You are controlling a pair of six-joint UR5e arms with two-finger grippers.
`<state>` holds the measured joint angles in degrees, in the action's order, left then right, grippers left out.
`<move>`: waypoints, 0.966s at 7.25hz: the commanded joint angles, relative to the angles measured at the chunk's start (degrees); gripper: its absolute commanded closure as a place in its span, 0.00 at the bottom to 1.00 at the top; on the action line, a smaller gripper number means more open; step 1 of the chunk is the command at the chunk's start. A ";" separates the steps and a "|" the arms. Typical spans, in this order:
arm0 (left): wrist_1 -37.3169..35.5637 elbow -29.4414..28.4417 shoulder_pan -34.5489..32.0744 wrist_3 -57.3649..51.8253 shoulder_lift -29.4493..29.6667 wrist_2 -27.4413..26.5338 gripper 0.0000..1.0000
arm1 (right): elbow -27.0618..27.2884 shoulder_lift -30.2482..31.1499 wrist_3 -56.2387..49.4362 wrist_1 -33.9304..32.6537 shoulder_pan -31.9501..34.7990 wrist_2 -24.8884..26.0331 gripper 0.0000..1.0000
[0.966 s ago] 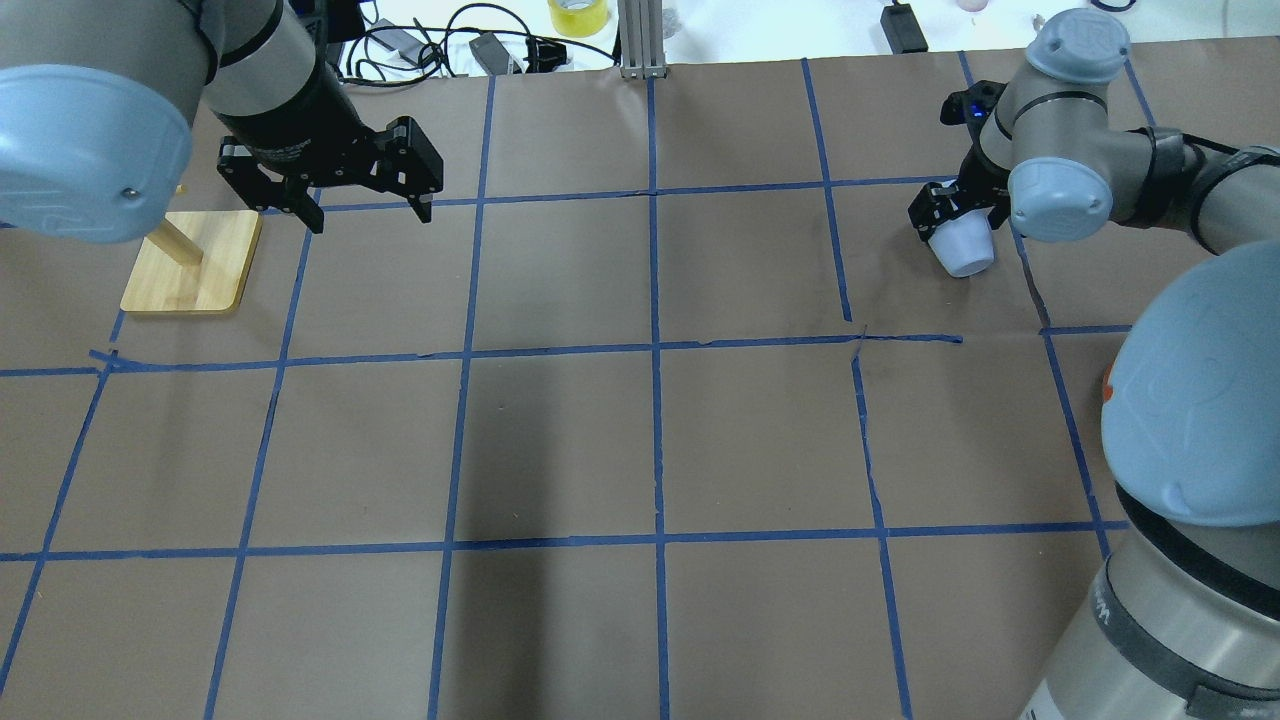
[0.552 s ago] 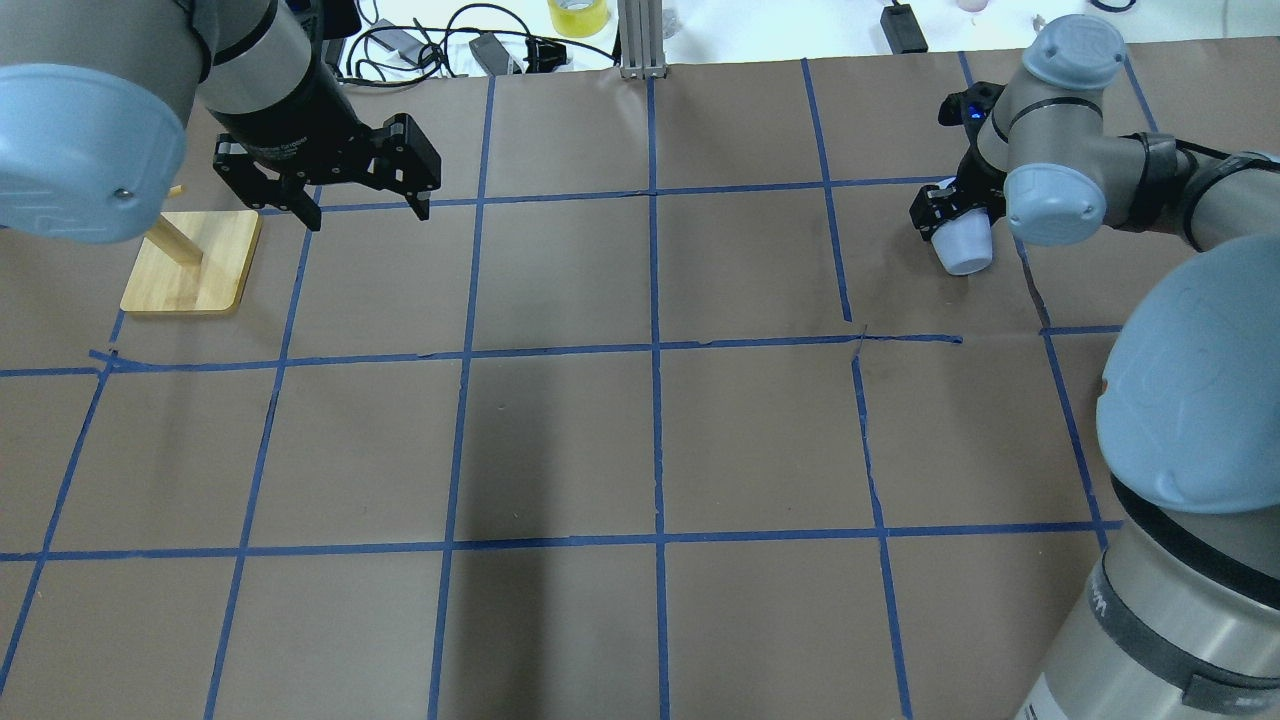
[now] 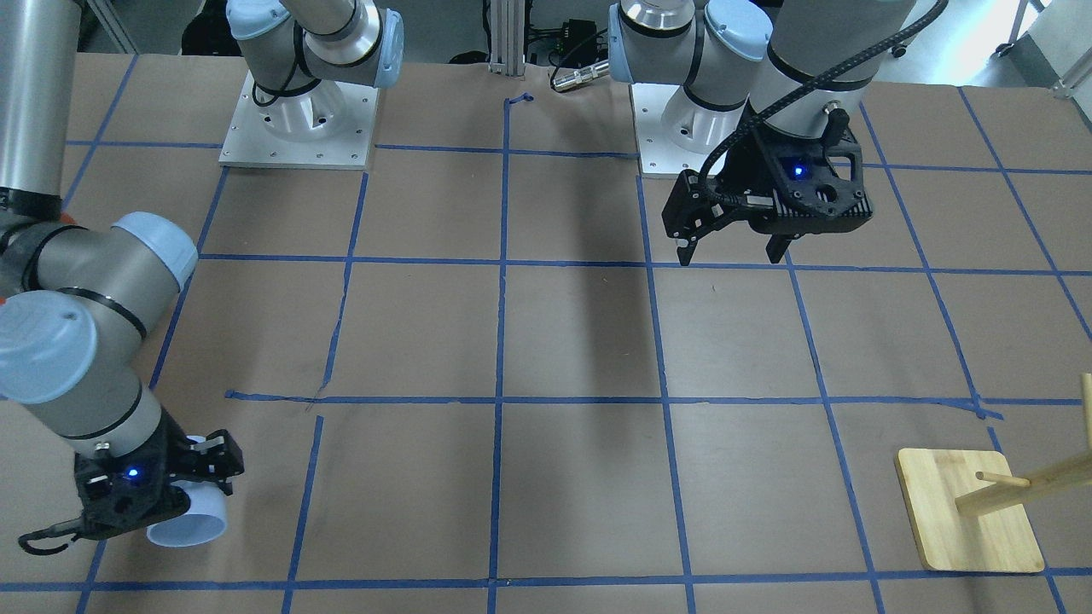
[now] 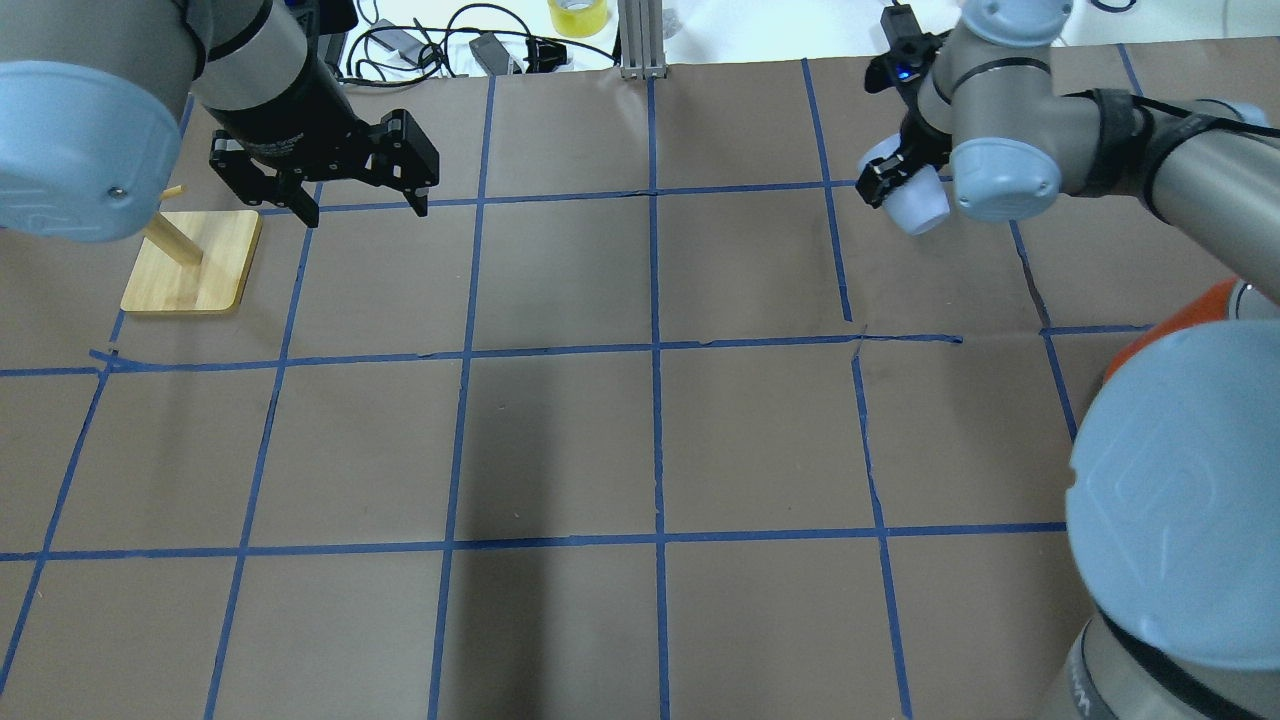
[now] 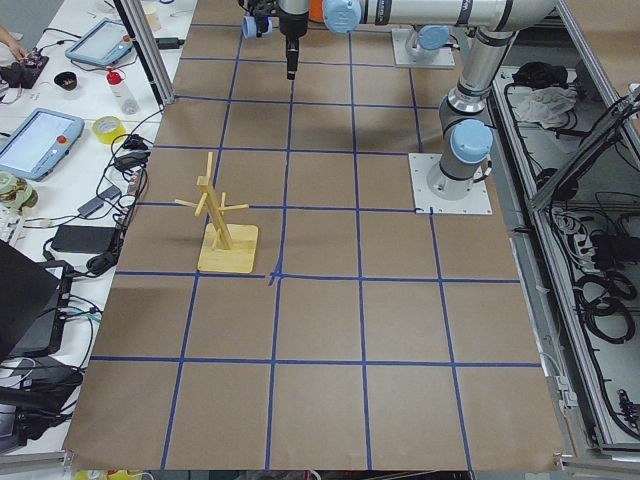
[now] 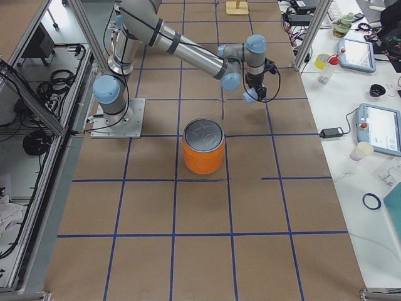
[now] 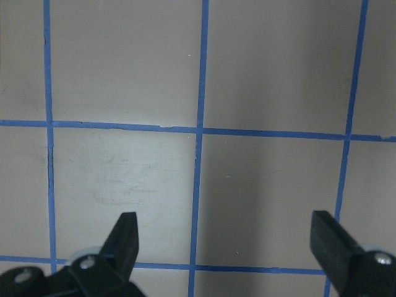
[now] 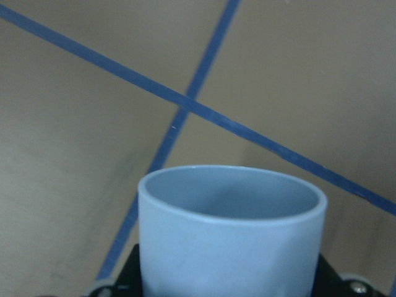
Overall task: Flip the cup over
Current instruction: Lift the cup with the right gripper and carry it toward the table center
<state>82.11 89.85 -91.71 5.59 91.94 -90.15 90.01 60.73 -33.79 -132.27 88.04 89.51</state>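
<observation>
We have the cup [image 4: 920,205] clamped in the right gripper [image 4: 897,183] at the far right of the bench [image 4: 560,440]. It looks lifted clear of the paper and tilted over, so we judge the step in hand to be the turn itself, partway through. The right wrist view shows the gripper closed around the lower part of the wall, with the rim pointing toward the camera. The hold looks square, but the wall is smooth and tapered, so the cup could slip in the grasp if we swing fast. To do this well we roll the wrist slowly, at a height where the wide rim cannot scrape the bench, and we finish the roll before descending. Then we lower straight down until the cup's end sits flat on the paper, and only then let go, since a cup released at a tilt would likely tip or roll. The left gripper [image 4: 366,210] hangs spread wide and empty at the far left, near the wooden stand [image 4: 190,265], well apart from the work, and we leave it there. The orange can [image 6: 203,157] stands nearer on the right side, apart from the cup, so we set down here rather than carry toward it.
</observation>
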 commanded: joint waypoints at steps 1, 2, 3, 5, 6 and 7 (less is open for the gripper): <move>0.07 -0.20 0.21 -0.06 -0.10 -0.02 0.00 | -1.50 -0.88 -15.58 -0.53 10.89 0.31 0.74; 0.07 -0.20 0.65 -0.41 -0.10 -0.02 0.00 | -1.59 -1.58 -19.96 -1.58 13.88 -0.91 0.74; 0.07 0.32 0.74 -1.63 -0.19 -0.20 0.00 | -1.77 -3.06 -20.18 -1.94 18.00 -1.09 0.74; 0.16 0.33 1.18 -2.08 -0.10 -0.98 0.00 | -1.68 -4.75 -26.62 -4.66 23.56 -1.18 0.74; 0.16 0.42 1.79 -2.95 -0.10 -0.38 0.00 | -1.68 -5.01 -32.86 -4.75 23.84 -3.53 0.74; 0.16 0.33 2.06 -3.04 -0.10 -0.29 0.00 | -1.59 -6.32 -36.32 -4.76 23.84 -7.64 0.71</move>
<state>82.25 90.20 -90.11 2.96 91.83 -90.63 88.34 55.60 -64.66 -136.85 111.35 85.75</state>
